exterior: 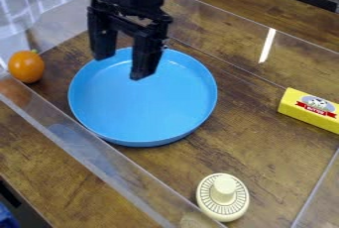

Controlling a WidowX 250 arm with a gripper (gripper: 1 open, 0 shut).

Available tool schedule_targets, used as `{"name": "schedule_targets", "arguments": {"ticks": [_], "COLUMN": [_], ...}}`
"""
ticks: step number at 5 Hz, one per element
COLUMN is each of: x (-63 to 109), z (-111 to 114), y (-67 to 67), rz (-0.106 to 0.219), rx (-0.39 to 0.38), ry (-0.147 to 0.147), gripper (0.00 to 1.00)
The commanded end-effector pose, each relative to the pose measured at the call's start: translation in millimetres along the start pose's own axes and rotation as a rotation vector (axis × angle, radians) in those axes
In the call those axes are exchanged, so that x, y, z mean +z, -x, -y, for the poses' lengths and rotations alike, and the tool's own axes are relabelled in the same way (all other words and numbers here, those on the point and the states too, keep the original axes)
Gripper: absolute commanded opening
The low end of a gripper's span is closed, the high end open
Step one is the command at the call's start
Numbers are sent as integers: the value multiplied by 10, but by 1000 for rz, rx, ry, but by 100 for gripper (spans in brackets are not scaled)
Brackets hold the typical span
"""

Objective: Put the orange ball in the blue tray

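Nothing of the job itself is done yet, from where I stand. The orange ball (26,66) sits on the wooden counter (252,163) at the far left, near the clear plastic wall that fences the work area, and well clear of the blue tray (159,133). The tray lies in the middle of the counter with nothing in it, its whole floor showing bare blue. The gripper (122,56) hangs over the back left part of the tray, pointing straight down, its two dark fingers spread wide apart with nothing between them. It is between the tray's middle and the ball, but not over the ball; there is a gap of bare wood and the tray's rim to cross first. So I would say every real step is still ahead: get above the ball, come down around it, close on it, lift, carry it back across the rim and let go inside the tray. The ball is round and smooth, so I would expect it to roll if one finger nudges it before the other arrives. The yellow block (310,109) at the right and the small cream ribbed disc (221,193) at the front are well away from that path and should not get in the way.
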State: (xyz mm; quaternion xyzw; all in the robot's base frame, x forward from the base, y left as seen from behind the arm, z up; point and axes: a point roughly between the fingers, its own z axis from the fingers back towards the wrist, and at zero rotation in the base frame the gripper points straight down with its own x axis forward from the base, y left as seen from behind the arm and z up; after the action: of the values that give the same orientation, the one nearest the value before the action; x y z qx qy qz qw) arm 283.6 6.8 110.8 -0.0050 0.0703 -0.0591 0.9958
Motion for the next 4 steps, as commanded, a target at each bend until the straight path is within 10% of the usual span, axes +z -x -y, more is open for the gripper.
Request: {"name": "schedule_targets", "arguments": {"ticks": [1, 4], "x": [41, -71], "z": [-159, -274], "y": [46, 84], "rz": [17, -12], "rx": [-35, -116], "ry": [-12, -14], "gripper": [100, 100]}}
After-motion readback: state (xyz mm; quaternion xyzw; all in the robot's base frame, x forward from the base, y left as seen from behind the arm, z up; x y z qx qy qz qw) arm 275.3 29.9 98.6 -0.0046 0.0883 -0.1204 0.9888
